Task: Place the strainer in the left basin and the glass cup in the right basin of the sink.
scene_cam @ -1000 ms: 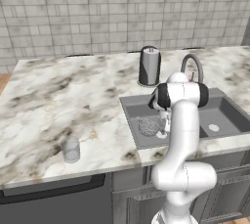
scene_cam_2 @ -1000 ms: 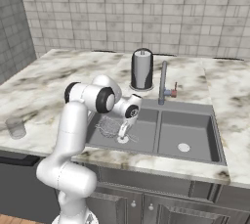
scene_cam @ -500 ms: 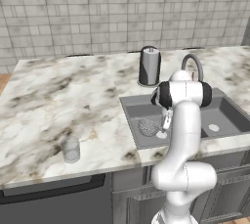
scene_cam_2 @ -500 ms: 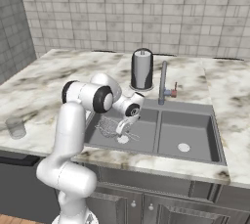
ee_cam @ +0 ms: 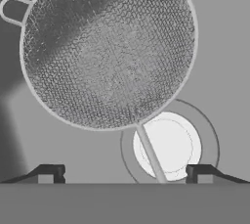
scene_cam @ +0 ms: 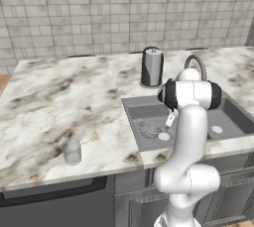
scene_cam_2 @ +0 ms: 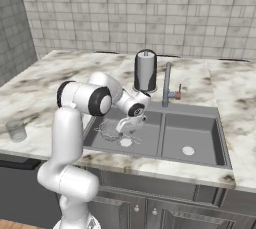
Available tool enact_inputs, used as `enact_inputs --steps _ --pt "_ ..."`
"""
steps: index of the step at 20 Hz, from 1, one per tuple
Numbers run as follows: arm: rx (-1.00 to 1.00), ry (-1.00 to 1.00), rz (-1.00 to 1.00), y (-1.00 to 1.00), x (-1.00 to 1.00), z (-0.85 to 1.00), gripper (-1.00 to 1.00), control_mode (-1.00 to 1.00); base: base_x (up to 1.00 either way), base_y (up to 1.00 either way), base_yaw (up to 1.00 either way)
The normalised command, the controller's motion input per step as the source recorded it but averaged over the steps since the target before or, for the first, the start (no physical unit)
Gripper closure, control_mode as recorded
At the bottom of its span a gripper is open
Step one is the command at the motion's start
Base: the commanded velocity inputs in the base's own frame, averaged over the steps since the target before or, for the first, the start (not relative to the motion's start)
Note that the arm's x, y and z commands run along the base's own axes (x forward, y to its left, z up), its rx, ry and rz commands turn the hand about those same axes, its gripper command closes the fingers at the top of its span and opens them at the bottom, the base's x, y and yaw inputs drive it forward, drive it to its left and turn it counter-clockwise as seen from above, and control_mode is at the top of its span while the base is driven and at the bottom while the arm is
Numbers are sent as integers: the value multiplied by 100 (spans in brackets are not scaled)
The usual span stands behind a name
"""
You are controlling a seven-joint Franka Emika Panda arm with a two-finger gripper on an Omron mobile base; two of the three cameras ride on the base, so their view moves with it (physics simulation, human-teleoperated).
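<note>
1. Two things make up our job, and one looks settled: the strainer [ee_cam: 108, 52] lies on the floor of the left basin [scene_cam_2: 102, 145], its thin wire handle running across the round white drain [ee_cam: 168, 145].
2. Our gripper [ee_cam: 125, 174] hangs just above it with the jaws spread wide and nothing between them; the handle passes between the tips without touching either.
3. We judge the strainer light and springy, its mesh easy to dent, so if it needed shifting we would pinch the stiff rim or the wire handle, never the mesh.
4. Next comes the glass cup [scene_cam: 72, 151], which stands upright on the marble counter [scene_cam: 59, 107], well apart from the sink [scene_cam_2: 220, 145], near the front edge.
5. We expect the cup to be rigid, smooth and slippery, heavier than the strainer, and breakable if dropped.
6. We would take it across the wall, around mid-height, with a firm, level squeeze, then lower it gently into the right basin [scene_cam_2: 200, 133].
</note>
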Motion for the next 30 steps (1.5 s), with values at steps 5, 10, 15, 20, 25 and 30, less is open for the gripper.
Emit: enact_inputs --steps 5,10,15,20,25,30 --pt "-5 8 -24 2 -24 33 -100 -100 0 0 0" --pt "-11 1 -15 10 -28 40 -100 -100 0 0 0" --pt "-22 0 -15 22 -25 41 -100 -100 0 0 0" --pt "-20 0 -13 23 -30 41 -100 -100 0 0 0" --pt "-11 0 -12 18 -33 43 -100 -100 0 0 0" --pt "0 0 -19 24 -30 38 -100 -100 0 0 0"
